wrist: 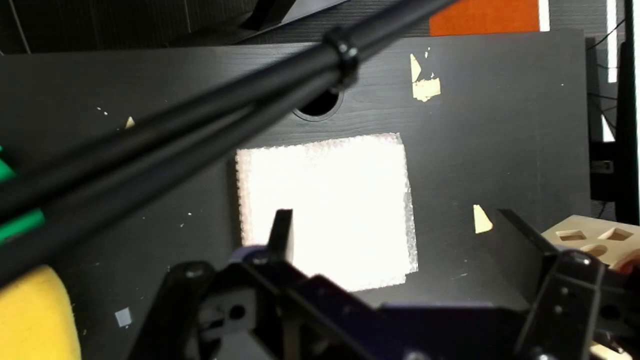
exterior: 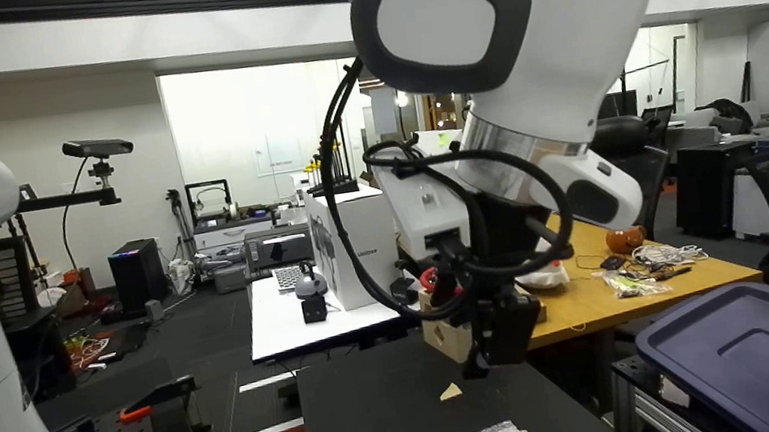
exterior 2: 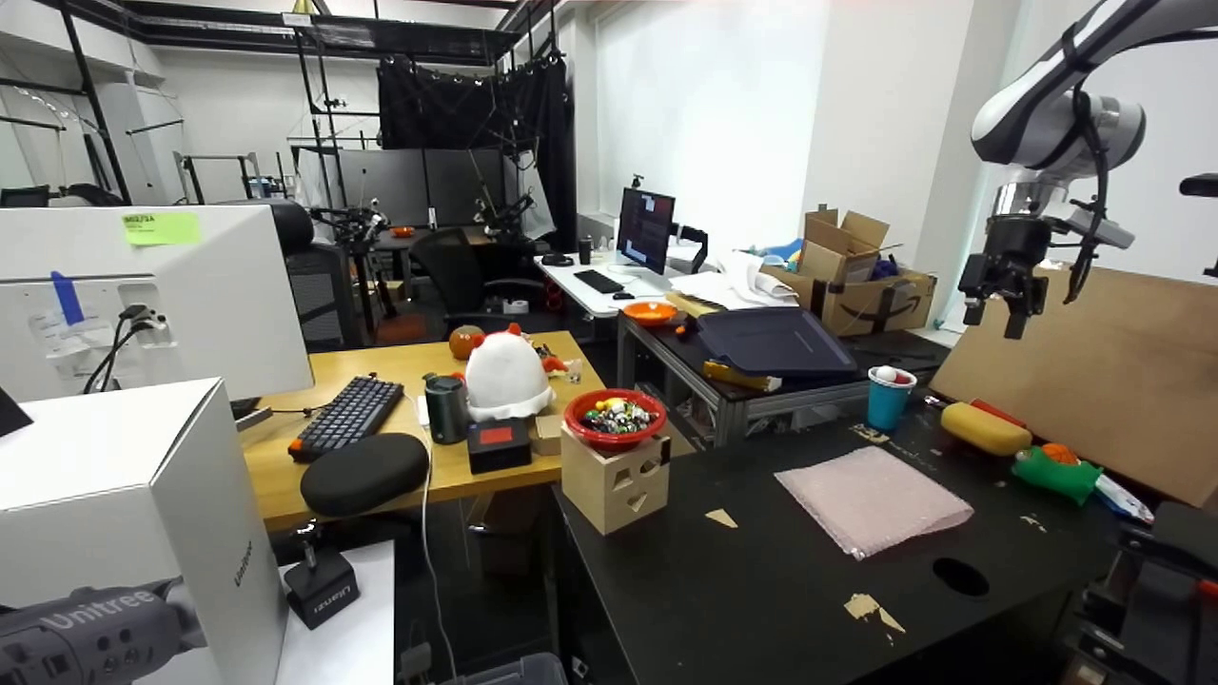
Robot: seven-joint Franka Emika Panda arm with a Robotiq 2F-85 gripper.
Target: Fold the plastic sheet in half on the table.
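Wrist view gives me the gripper [wrist: 395,216], released, its two fingers spread wide apart, high above the table [wrist: 500,125]; lower down, the plastic sheet [wrist: 330,200] lies on that black top, though glare whitens its middle, so I can't be sure how many layers lie there; in an exterior view I find the sheet right of the wooden box [exterior 2: 601,490], which carries a red bowl [exterior 2: 614,440], and left of a yellow object [exterior 2: 985,430]; the blue cup [exterior 2: 888,403] stands upright near the sheet's far edge.
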